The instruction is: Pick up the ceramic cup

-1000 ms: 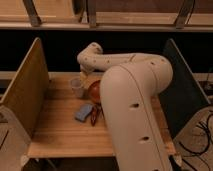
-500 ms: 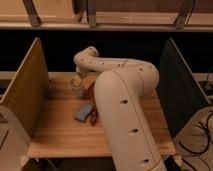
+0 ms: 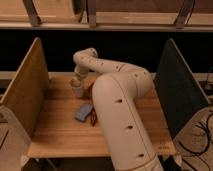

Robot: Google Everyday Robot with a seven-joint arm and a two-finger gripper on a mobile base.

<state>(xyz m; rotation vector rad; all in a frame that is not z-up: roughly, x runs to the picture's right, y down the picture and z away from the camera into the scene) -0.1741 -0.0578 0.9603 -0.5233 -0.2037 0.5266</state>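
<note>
One cream-coloured arm [image 3: 120,105], smooth and rounded like moulded plastic with a few small dark holes along its casing, bends across a bench [image 3: 60,135] of pale wooden planks with a matt grain. The gripper [image 3: 76,81] hangs at the far left part of the bench, directly over the ceramic cup [image 3: 78,91] and touching or nearly touching its rim. Whether it is closed on the cup cannot be told, since the wrist and the cup blur into one pale shape there. The cup is small, off-white, round and handleless, and it stands upright on the planks near the left side panel [image 3: 27,85], a tan board with a rough, fibrous look. One dark, flat panel [image 3: 177,90] stands on the right. Nearer the front lies one flat blue-grey pad [image 3: 83,112] with soft corners, and just beside it is one small reddish item [image 3: 93,118], too small to identify.
</note>
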